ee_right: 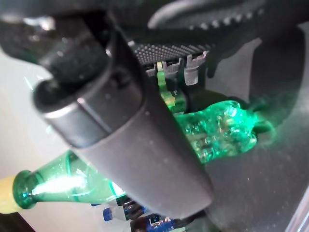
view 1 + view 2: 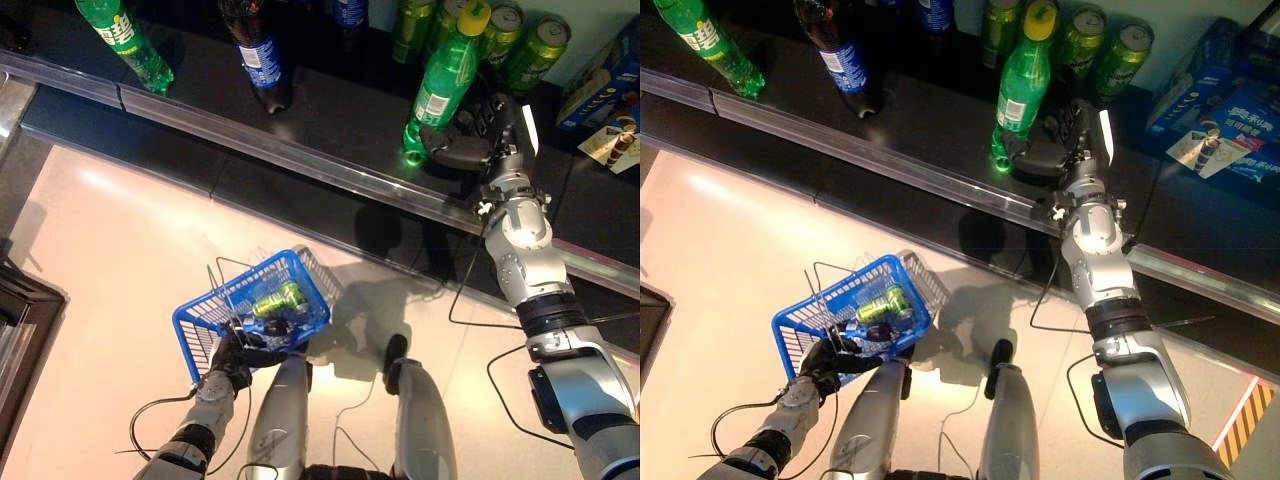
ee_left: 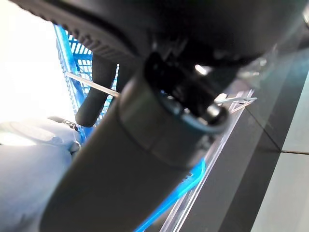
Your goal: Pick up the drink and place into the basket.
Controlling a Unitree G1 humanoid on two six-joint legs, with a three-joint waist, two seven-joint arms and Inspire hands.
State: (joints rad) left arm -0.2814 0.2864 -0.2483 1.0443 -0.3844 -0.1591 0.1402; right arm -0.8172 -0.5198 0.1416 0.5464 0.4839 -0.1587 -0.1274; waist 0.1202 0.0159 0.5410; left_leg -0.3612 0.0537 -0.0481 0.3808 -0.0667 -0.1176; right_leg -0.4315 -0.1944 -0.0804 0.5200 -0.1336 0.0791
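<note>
A green bottle (image 2: 445, 75) with a yellow cap stands on the dark shelf (image 2: 330, 120). My right hand (image 2: 470, 145) is at its lower part. In the right wrist view the thumb (image 1: 130, 125) and the fingers are still open beside the bottle (image 1: 217, 130) near its base. My left hand (image 2: 232, 358) is shut on the thin wire handles of the blue basket (image 2: 200, 320), which hangs low at the left above the floor. A green can (image 2: 278, 298) lies inside it. The basket's mesh wall also shows in the left wrist view (image 3: 65, 53).
More drinks stand on the shelf: a green bottle (image 2: 125, 35) at the far left, a dark bottle with a blue label (image 2: 258, 50), and green cans (image 2: 520, 40) behind the yellow-capped bottle. Blue boxes (image 2: 600, 85) lie at the right. A clear rail (image 2: 250, 130) runs along the shelf's front edge.
</note>
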